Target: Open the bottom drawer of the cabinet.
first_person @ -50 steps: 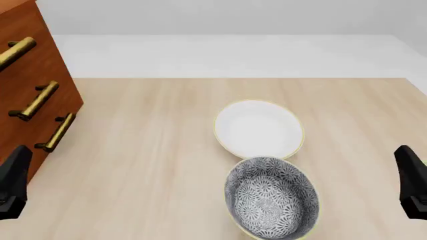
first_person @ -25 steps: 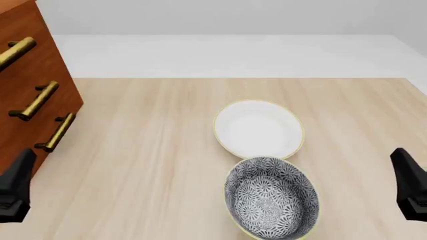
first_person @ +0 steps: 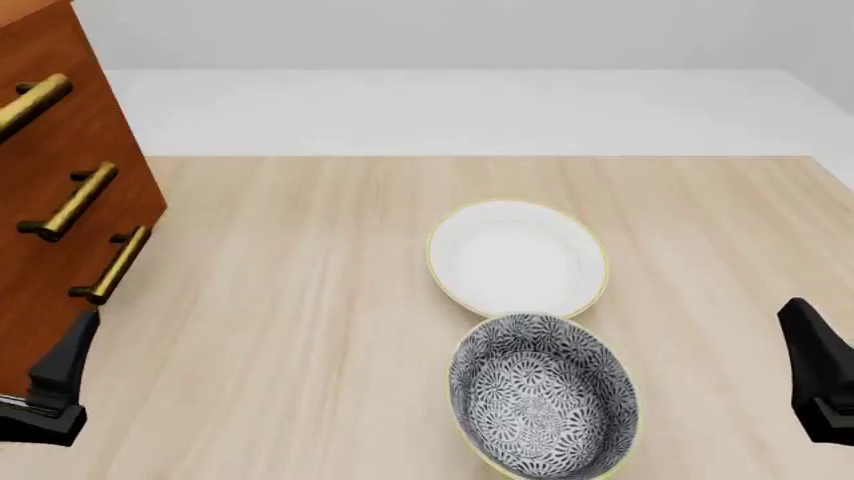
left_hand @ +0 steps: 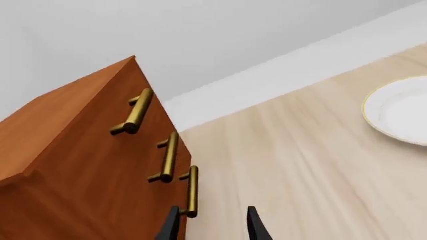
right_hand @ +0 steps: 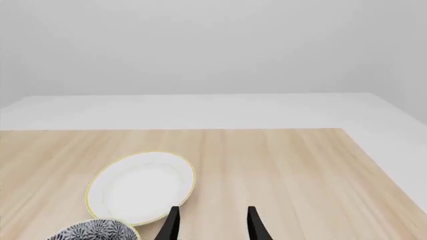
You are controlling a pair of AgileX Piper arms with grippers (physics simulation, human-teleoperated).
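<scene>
Since 0.5 s ago my left gripper [left_hand: 212,224] shifted a little right, turning, by the big reddish-brown wooden cabinet [first_person: 54,190]; jaws apart, empty, near the bottom drawer's brass bar handle [left_hand: 191,191]. Right gripper [right_hand: 212,224] open, empty.

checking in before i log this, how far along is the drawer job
Nothing looks done: the bottom drawer sits flush in the cabinet. In hand: the left claw, open, is beside its brass handle, not gripping. Left: grasp and pull. The right claw hangs open, away from the cabinet.
</scene>
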